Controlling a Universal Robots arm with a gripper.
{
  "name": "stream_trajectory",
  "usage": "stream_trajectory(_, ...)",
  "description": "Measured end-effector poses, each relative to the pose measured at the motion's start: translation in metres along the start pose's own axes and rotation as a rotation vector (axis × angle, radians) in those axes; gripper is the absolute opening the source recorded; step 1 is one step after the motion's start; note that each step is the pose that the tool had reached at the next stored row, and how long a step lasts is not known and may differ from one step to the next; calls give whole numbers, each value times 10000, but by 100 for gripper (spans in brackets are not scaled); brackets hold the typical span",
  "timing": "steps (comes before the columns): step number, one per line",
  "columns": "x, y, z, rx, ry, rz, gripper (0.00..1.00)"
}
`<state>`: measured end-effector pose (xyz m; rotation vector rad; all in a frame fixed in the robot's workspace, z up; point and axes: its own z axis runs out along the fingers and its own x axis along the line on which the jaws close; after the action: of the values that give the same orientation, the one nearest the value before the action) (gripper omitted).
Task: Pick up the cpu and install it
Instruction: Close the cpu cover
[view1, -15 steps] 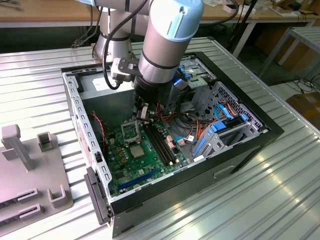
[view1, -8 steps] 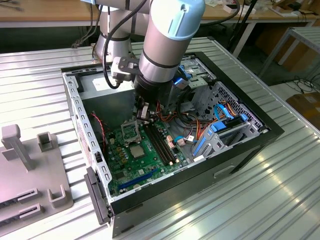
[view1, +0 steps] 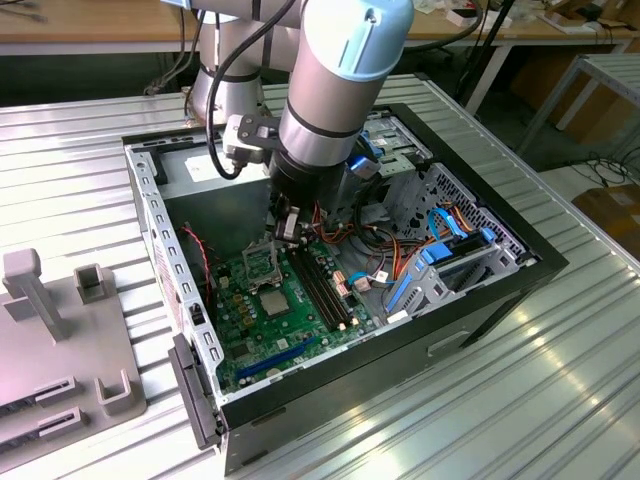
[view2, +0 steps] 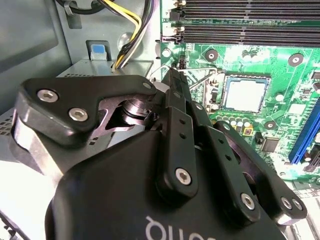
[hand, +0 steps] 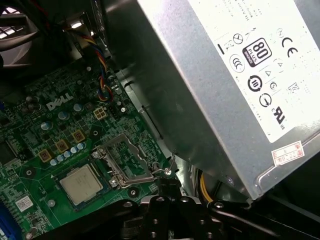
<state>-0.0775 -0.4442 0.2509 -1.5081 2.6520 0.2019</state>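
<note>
One arm, reaching down into the open PC case (view1: 520, 262) in the exterior view. Gripper (view1: 287, 226) sits low over the motherboard (view1: 262, 318), just at the 12 o'clock side of the socket area.

CPU (view1: 273, 303) lies flat in its socket on the board, silver top up — not in the gripper, and clear of it. In the second wrist view the cpu (view2: 244, 94) sits at about 2 o'clock from the gripper (view2: 173, 75) tips, near but apart. In the first wrist view the cpu (hand: 81, 183) lies at roughly 9 o'clock from the gripper (hand: 169, 181).

Socket's metal load frame (hand: 122, 161) stands tilted open beside the chip — between the chip and the fingers.

Fingers look clenched together, tips meeting with nothing between them.

Power supply (hand: 215, 75) — grey box with white label — looms close beside the gripper. RAM slots (view2: 240, 20) run along the board beyond the socket.
</note>
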Motion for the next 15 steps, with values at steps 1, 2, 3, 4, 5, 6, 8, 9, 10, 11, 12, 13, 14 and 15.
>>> stream_trajectory(1,3,-2,-3,0,0,-1,11)
stream_trajectory(2,8,-4,-8,0,1,-2,11)
stream_trajectory(3,12,-5,-13,0,2,-2,11)
stream_trajectory(4,15,-7,-16,0,1,-3,11)
stream_trajectory(5,18,-9,-19,-1,0,-4,11)
stream_trajectory(6,21,-10,-23,0,0,-4,11)
stream_trajectory(8,28,-14,-31,-1,0,-5,11)
stream_trajectory(9,33,-16,-37,-1,1,-4,11)
stream_trajectory(10,37,-18,-41,-1,1,-5,11)
stream_trajectory(11,42,-21,-48,0,2,-5,11)
stream_trajectory(12,47,-24,-53,1,3,-6,11)
stream_trajectory(13,50,-26,-56,1,5,-6,11)
stream_trajectory(14,56,-29,-61,3,7,-6,11)
stream_trajectory(15,61,-31,-64,4,8,-6,11)
